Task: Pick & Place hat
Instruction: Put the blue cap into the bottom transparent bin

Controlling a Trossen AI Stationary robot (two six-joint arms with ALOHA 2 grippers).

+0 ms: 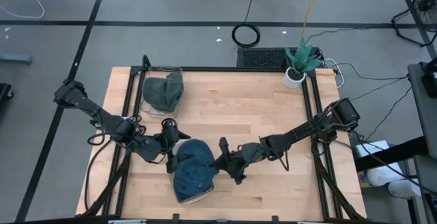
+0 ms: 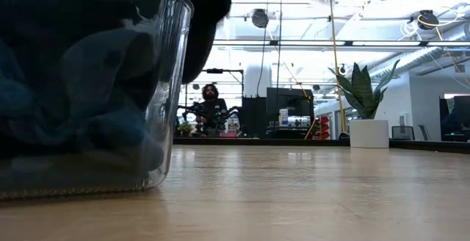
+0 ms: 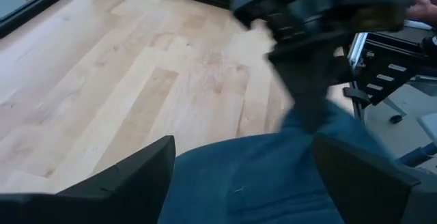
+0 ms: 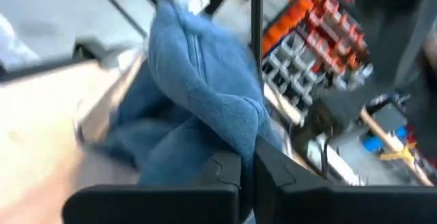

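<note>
While the blue hat [image 1: 193,174] is held up near the front edge of the table [image 1: 273,94], roughly midway along it, the right gripper [image 1: 222,161] has its fingers pressed together on a fold of the hat's fabric at the side toward the right edge; the right wrist view shows the cloth bunched up just above the closed fingertips. The left gripper [image 1: 171,157] sits at the hat's opposite side with its fingers spread wide, the blue cloth lying between them but not pinched. A glass container [image 1: 162,87] holding a grey-green cloth stands near the back left corner, and a potted plant [image 1: 298,61] near the back right corner. The step in hand looks like the grasp itself, just completed on the right. Next would likely be lowering the hat into the clear container beneath it, which calls for the pinch holding firm as the soft fabric sags.
</note>
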